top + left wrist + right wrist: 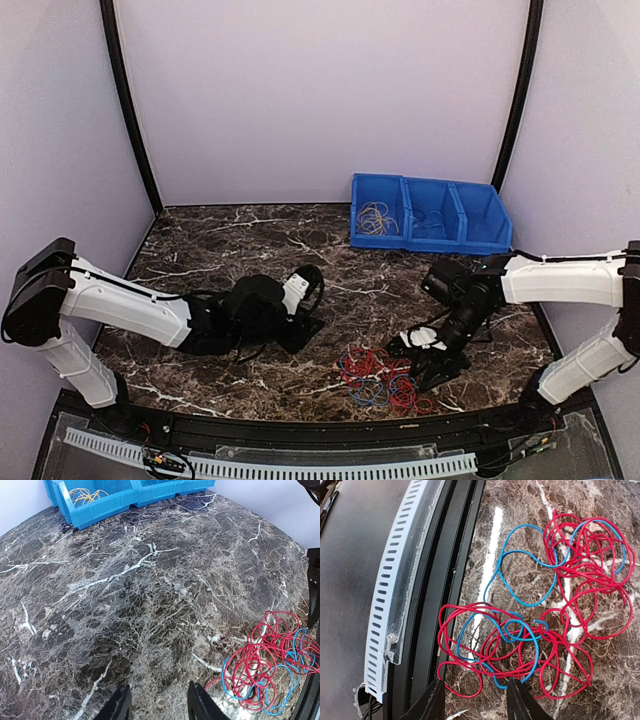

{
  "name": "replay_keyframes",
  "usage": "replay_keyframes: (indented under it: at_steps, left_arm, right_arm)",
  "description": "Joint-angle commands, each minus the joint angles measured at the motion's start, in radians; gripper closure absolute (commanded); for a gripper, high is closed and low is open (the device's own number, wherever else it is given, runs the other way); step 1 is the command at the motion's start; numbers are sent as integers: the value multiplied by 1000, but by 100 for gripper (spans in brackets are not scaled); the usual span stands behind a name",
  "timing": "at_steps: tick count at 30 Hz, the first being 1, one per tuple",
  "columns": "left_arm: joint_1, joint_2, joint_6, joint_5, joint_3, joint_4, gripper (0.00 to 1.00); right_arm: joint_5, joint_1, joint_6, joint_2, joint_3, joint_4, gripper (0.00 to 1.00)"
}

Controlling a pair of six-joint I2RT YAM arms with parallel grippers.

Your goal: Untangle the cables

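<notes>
The red and blue cables [385, 378] lie in a loose heap near the table's [250, 250] front edge. We think they are light and bendy, so we would pinch one outer red loop. The right gripper [476, 697] hangs over the heap, half open and empty. The left gripper [157, 700] is half open and empty too.
</notes>
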Motion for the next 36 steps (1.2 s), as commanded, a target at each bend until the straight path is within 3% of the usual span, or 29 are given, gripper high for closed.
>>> replay_keyframes:
  at_steps: [1,12,20,36]
  left_arm:
    - [-7,-12,-15,-2,-27,15,59]
    - [-7,-22,-18,4,-47,24,58]
    - [-8,-14,-21,10,-57,43,58]
    - [-9,-16,-45,30,-66,52,58]
  right_arm:
    - [73,38,28,10,-23,34,56]
    - [110,43,66,47,-12,62,59]
    - [224,26,37,-37,-28,25,63]
    - [97,23,90,87,0,93,58]
